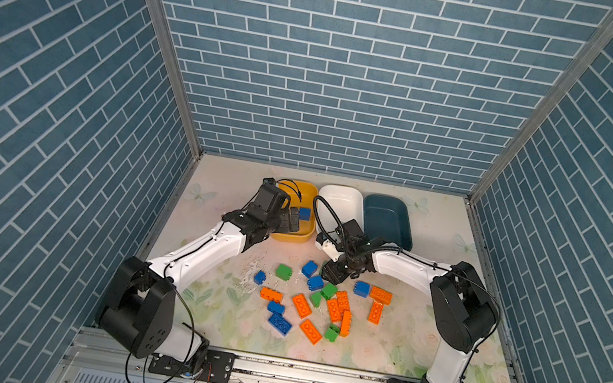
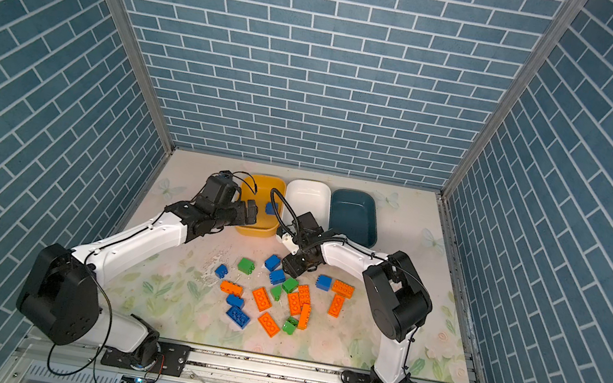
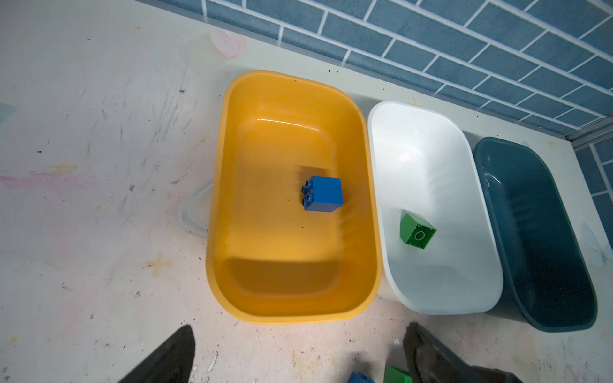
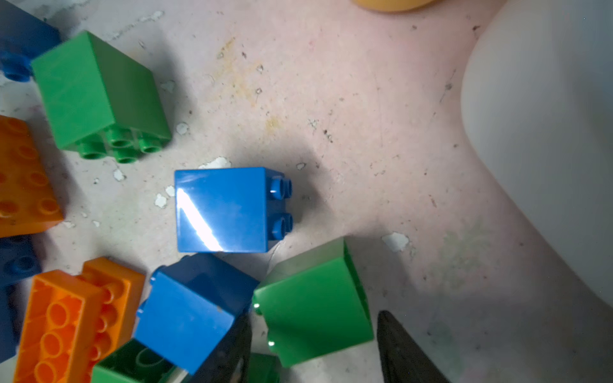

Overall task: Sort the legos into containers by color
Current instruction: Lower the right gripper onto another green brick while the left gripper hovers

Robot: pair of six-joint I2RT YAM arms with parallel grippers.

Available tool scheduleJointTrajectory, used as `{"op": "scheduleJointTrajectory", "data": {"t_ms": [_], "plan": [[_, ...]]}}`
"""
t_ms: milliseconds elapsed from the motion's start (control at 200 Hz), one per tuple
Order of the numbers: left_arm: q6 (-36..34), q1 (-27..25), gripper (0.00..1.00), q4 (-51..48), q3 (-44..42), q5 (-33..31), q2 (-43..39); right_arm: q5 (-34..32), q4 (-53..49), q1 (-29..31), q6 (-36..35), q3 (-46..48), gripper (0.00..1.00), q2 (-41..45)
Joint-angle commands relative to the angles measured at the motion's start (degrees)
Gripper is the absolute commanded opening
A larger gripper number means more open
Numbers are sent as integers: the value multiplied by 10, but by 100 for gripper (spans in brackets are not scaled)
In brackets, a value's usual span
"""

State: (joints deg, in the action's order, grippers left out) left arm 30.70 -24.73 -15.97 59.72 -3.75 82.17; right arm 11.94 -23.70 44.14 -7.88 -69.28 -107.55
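Three containers stand in a row at the back: a yellow tub (image 1: 291, 236) (image 3: 219, 199), a white tub (image 1: 341, 202) (image 3: 431, 165) and a dark teal tub (image 1: 388, 219) (image 3: 530, 232). One blue lego (image 1: 304, 213) (image 3: 323, 194) lies in the yellow tub and a green lego (image 3: 416, 232) in the white one. My left gripper (image 1: 294, 218) (image 3: 298, 331) hovers open and empty at the yellow tub's near end. My right gripper (image 1: 333, 275) (image 4: 313, 318) is down in the loose pile, its fingers on either side of a green brick (image 4: 315, 305) with narrow gaps.
Blue (image 1: 309, 269), green (image 1: 284, 271) and orange (image 1: 301, 305) bricks lie scattered over the mat's middle. A blue brick (image 4: 189, 315) presses against the right gripper's finger. Brick-patterned walls close three sides; a metal rail (image 1: 308, 374) runs along the front.
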Motion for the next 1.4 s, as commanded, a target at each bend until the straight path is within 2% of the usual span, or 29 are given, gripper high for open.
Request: {"op": "scheduleJointTrajectory", "data": {"t_ms": [0, 165, 300, 480, 590, 755, 960, 1190, 1395], "plan": [[-9, 2, 99, -2, -15, 19, -7, -14, -13, 3, -22, -26, 55, -6], [-7, 1, 99, -2, -28, 37, -8, -17, 5, 3, -23, -17, 52, -1], [-7, 0, 99, -9, -36, 54, -4, -17, 18, 3, -37, -18, 61, -7], [-1, 0, 99, -30, -60, 53, -19, -13, 10, 3, -67, -44, 62, -33], [2, 0, 99, -37, -76, 56, -28, -18, 17, 3, -70, -49, 57, -36], [-12, -11, 99, -45, -104, 67, -52, -28, 46, 3, -69, -19, 42, 5], [-51, -37, 99, -76, -104, 60, -65, -26, 62, 2, -70, 17, 36, 74], [-60, -66, 99, -80, -95, 68, -45, -21, 140, -20, -22, 45, 36, 133], [-40, -98, 99, -84, -90, 43, -27, -45, 174, -58, 59, 26, 35, 122]]}}
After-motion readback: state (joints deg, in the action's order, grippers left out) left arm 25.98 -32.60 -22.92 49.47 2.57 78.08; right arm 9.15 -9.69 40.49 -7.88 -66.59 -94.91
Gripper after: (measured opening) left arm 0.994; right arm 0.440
